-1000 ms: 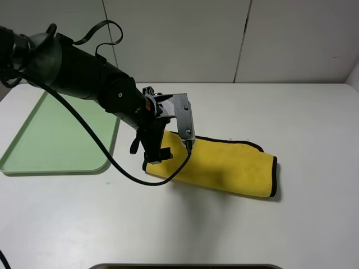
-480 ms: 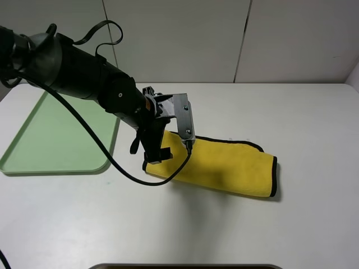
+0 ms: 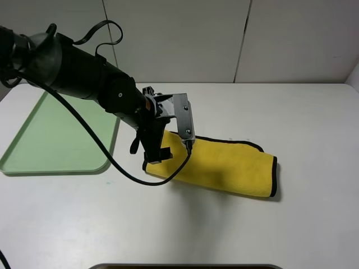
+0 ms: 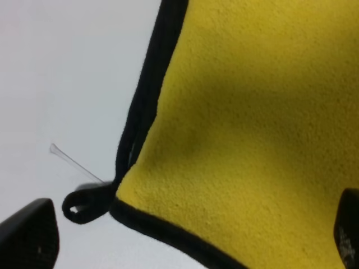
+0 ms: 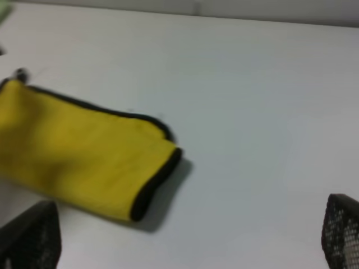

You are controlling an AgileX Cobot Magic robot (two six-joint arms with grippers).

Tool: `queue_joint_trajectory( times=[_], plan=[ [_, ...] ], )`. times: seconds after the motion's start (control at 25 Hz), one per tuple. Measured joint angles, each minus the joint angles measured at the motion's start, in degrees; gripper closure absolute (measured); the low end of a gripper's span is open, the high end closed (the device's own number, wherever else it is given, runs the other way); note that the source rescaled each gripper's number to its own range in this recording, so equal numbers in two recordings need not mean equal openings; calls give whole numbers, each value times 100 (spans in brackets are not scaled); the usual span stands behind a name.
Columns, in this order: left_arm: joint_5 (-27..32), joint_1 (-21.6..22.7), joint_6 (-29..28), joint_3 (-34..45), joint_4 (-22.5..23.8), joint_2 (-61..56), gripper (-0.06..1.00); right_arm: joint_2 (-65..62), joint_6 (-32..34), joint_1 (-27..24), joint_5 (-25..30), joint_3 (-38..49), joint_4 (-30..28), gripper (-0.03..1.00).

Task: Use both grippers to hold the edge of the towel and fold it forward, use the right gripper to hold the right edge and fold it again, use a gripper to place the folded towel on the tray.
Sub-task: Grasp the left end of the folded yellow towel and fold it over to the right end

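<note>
The towel point(image 3: 224, 165) lies folded into a long yellow strip on the white table, right of centre, with black binding along its far side and right end. My left gripper point(image 3: 171, 150) hangs over the towel's left end, open and holding nothing. In the left wrist view the towel point(image 4: 247, 123) fills the right part of the picture, its black corner loop point(image 4: 83, 204) lies near one fingertip point(image 4: 28, 235), and the gripper point(image 4: 188, 238) stands wide open. The right wrist view shows the towel point(image 5: 84, 162) from farther off, and my right gripper point(image 5: 185, 238) is open and empty. The tray point(image 3: 56, 134) lies at the left.
The left arm and its black cable point(image 3: 112, 159) reach over the gap between the tray and the towel. White wall panels stand behind the table. A dark edge point(image 3: 185, 266) shows at the bottom of the exterior view.
</note>
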Motion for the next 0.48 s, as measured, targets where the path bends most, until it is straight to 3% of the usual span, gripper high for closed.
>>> queue_joint_trajectory(
  times=[0.2, 0.48],
  plan=[
    [15, 0, 0, 0, 0, 0, -4, -12, 0, -489, 0, 0, 6, -3],
    [192, 0, 0, 0, 0, 0, -4, -12, 0, -503, 0, 0, 16, -3]
  ],
)
